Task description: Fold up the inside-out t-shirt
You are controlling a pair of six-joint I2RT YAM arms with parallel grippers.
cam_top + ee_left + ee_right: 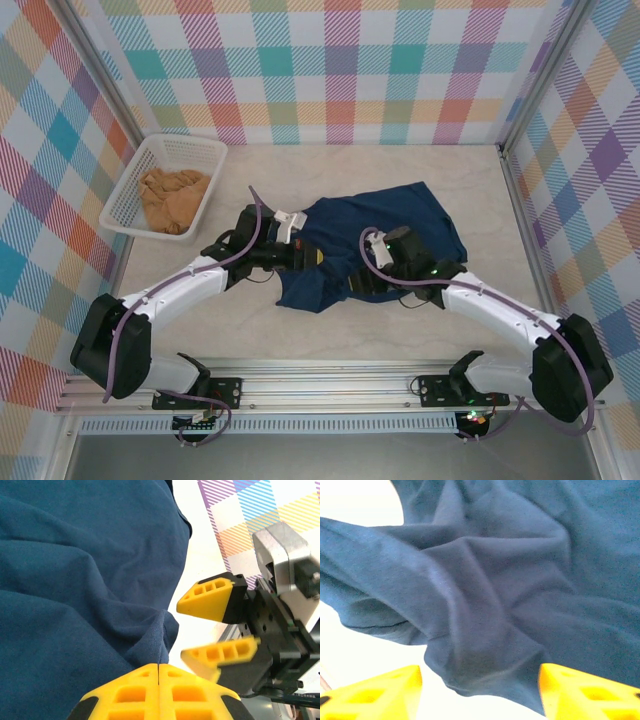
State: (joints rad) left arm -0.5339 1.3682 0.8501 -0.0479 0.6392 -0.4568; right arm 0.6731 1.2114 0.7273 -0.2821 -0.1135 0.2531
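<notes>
The inside-out t-shirt (400, 225) is dark navy and lies rumpled in the middle of the table. My left gripper (312, 258) sits at the shirt's near-left edge. In the left wrist view its yellow fingers (159, 667) are pressed together on a raised fold of the navy cloth (75, 580). My right gripper (352, 283) is close beside it at the shirt's near edge. From the left wrist it appears as two spread yellow fingers (181, 630). In the right wrist view that gripper (480, 690) is open, with a bunched hem of the shirt (520, 580) lying between its fingers.
A white mesh basket (135, 185) at the back left holds a tan-orange garment (175, 195). Checked walls close the table on three sides. An aluminium rail (330, 385) runs along the near edge. Bare tabletop (300, 180) lies behind and in front of the shirt.
</notes>
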